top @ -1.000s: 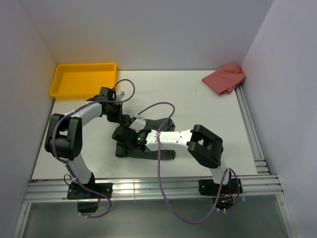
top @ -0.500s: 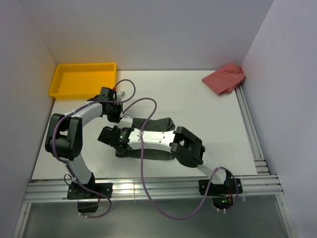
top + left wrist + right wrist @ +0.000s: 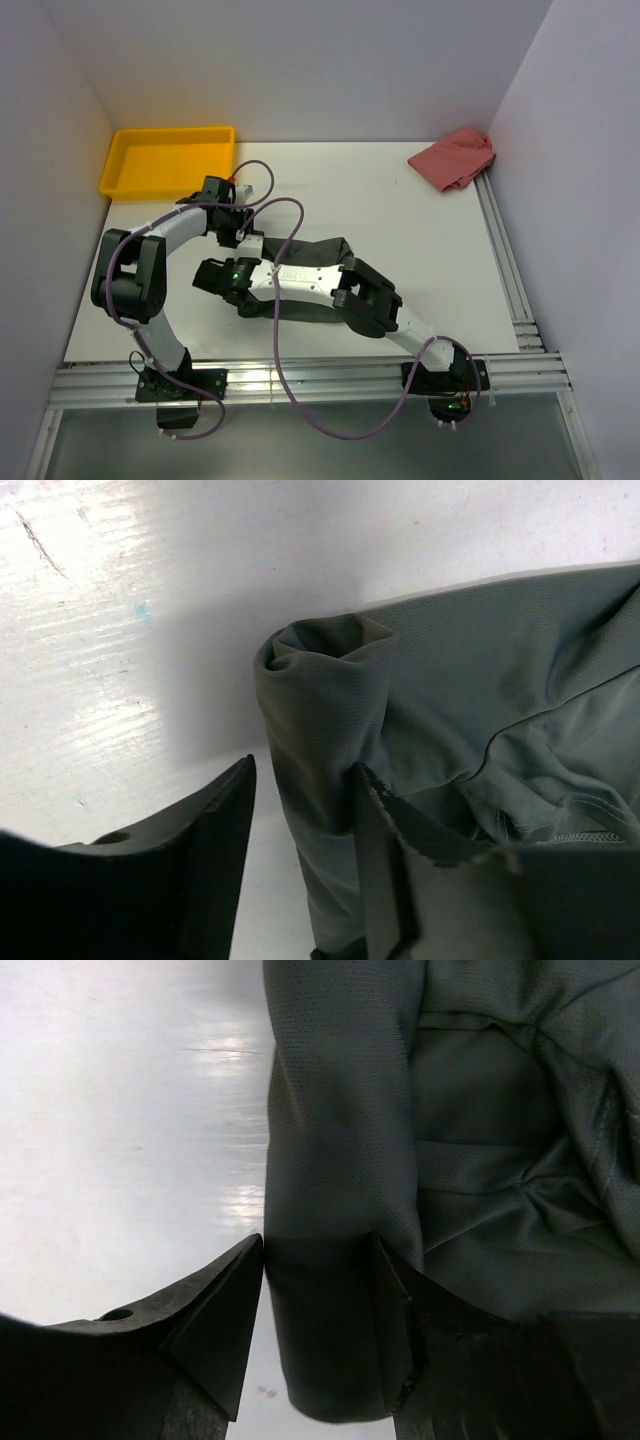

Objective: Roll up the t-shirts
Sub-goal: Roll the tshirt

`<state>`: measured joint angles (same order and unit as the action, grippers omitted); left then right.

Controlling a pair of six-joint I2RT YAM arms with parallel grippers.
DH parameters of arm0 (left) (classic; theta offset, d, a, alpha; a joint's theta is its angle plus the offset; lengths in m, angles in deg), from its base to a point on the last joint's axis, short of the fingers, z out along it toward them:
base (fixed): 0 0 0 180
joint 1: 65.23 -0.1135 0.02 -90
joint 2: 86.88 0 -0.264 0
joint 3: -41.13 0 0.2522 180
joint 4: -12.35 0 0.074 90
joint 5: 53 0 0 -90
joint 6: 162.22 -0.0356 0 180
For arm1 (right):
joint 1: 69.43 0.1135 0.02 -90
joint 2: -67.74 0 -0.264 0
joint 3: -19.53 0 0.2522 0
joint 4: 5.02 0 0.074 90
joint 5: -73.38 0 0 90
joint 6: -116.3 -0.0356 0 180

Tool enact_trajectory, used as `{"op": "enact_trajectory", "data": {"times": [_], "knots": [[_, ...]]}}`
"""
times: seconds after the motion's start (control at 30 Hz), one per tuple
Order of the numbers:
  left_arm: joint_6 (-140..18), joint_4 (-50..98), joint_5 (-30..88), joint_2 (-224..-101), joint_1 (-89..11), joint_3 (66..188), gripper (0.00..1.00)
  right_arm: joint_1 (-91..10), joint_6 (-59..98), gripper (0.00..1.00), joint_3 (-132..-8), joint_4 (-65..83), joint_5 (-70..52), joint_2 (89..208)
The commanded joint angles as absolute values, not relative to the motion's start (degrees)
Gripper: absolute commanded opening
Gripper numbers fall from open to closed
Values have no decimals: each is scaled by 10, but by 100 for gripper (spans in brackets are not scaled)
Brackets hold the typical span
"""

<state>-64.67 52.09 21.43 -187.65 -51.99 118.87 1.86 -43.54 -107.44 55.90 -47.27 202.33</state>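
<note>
The right tool (image 3: pixel 315 1250) stands wide, its jaws straddling the rolled edge of the charcoal t-shirt (image 3: pixel 480 1160) (flanking, not pinching). Just beyond, the left tool (image 3: pixel 302 780) is parted around the roll's end. The t-shirt lies mid-desk (image 3: pixel 420 230). A yellow tray (image 3: pixel 165 160) and a red cloth (image 3: pixel 455 158) sit far back.

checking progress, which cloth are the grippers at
The dark grey t-shirt mid-table: left gripper and right gripper both straddle its rolled edge. The pink cloth lies apart, far right corner.
</note>
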Motion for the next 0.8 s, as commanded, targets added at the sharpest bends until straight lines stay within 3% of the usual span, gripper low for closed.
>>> {"op": "enact_trajectory", "data": {"times": [0.0, 0.43, 0.5, 0.53, 0.63, 0.77], "knots": [[-652, 520, 212, -1861, -515, 1192, 50, 23, -425, 54, -1091, 596, -476, 2043], [-651, 516, 214, -1834, -521, 1189, 64, 25, -420, 50, -1071, 589, -440, 2062], [-650, 514, 210, -1830, -527, 1189, 65, 23, -417, 45, -1065, 581, -426, 2063], [-649, 514, 209, -1825, -529, 1188, 72, 22, -415, 43, -1056, 569, -421, 2063], [-648, 513, 202, -1822, -537, 1185, 74, 19, -407, 36, -1028, 530, -396, 2055], [-648, 513, 198, -1818, -543, 1183, 73, 11, -411, 8, -964, 451, -364, 2013]]}}
